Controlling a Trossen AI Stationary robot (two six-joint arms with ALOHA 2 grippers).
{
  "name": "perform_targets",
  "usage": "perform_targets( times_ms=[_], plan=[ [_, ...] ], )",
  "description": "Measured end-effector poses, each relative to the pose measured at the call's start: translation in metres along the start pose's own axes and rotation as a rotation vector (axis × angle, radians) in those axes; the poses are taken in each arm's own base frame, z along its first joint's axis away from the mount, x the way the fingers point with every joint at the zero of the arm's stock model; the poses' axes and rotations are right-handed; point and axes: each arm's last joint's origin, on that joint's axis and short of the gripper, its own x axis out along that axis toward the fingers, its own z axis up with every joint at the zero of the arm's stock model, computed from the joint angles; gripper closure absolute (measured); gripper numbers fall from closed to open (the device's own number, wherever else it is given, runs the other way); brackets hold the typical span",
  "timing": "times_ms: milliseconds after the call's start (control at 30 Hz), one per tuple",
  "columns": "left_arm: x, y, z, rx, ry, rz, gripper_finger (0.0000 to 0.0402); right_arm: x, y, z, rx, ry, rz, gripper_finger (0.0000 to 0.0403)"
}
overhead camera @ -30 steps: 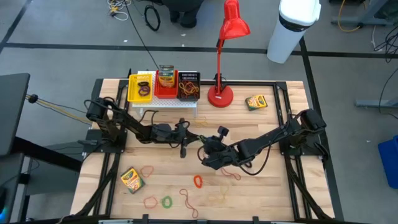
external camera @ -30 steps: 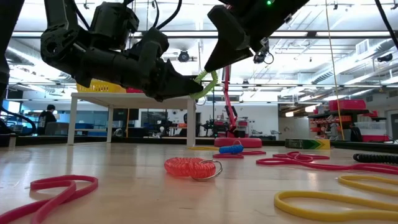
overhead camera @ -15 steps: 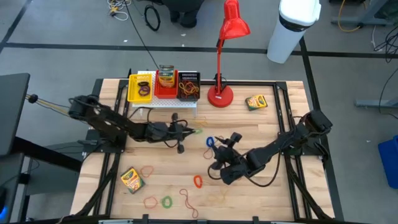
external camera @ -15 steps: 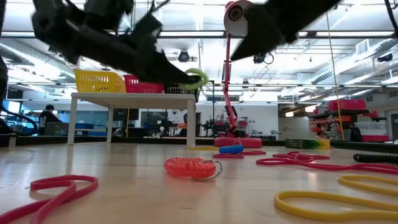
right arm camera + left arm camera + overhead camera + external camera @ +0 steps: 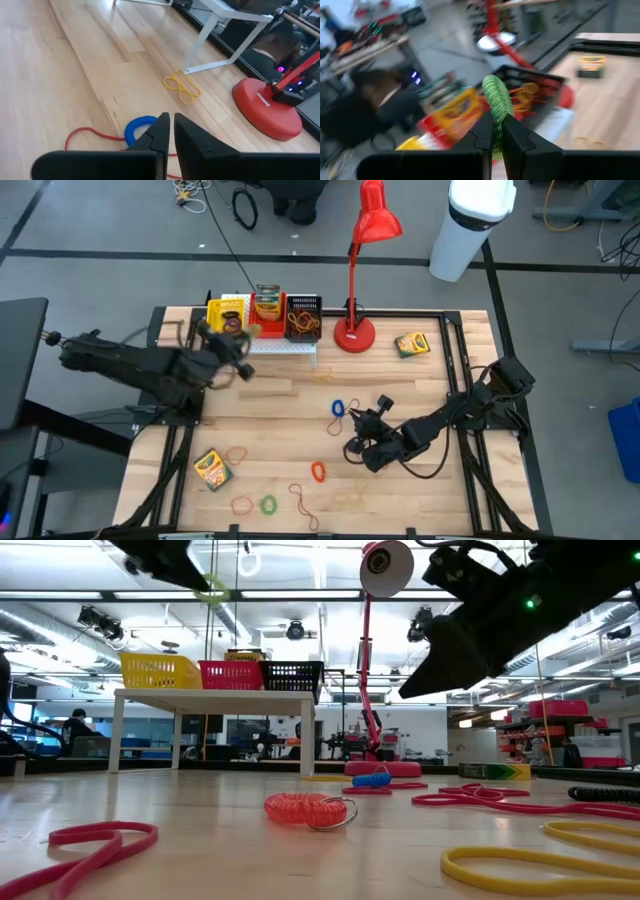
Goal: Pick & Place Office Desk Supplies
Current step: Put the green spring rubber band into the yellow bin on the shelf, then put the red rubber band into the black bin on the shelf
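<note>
Left gripper point(image 5: 496, 134) pinches our green coil band point(image 5: 496, 102) just above the white rack point(image 5: 282, 345); it looks light, springy, best held mid-loop. Right gripper point(image 5: 168, 126) closed, empty.

A pale wooden plank table point(image 5: 300, 455) is ringed by grey floor point(image 5: 100, 240) taped in dark lines, a white cylindrical bin point(image 5: 470, 225) is stood beyond, and bright ceiling strip lights point(image 5: 300, 595) are seen overhead.

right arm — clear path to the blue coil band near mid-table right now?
Probably yes. The right gripper hangs shut just above the blue coil band, bare wood around it and nothing between; it must open first. A red band lies alongside.
</note>
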Motion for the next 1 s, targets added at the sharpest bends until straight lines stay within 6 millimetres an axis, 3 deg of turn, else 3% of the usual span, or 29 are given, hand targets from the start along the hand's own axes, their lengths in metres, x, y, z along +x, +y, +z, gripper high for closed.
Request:
perform_targets(
  times_ms=[233, 633, 867, 1000],
  plan=[
    [0.004, 0.048, 0.020, -0.071, 0.184, 0.086, 0.0381, 0.001, 0.001, -0.001, -0.011, -0.019, 0.013, 0.0394],
    [0.059, 0.096, 0.002, -0.082, 0.532, 0.183, 0.0374, 0.001, 0.002, 0.000, -0.022, -0.020, 0.022, 0.0386],
    [0.079, 0.107, -0.007, -0.096, 0.623, 0.185, 0.0313, 0.001, 0.002, 0.000, -0.029, -0.020, 0.022, 0.0398],
    [0.080, 0.108, -0.008, -0.067, 0.630, 0.191, 0.0273, 0.001, 0.002, 0.000, -0.028, -0.020, 0.022, 0.0388]
  ],
)
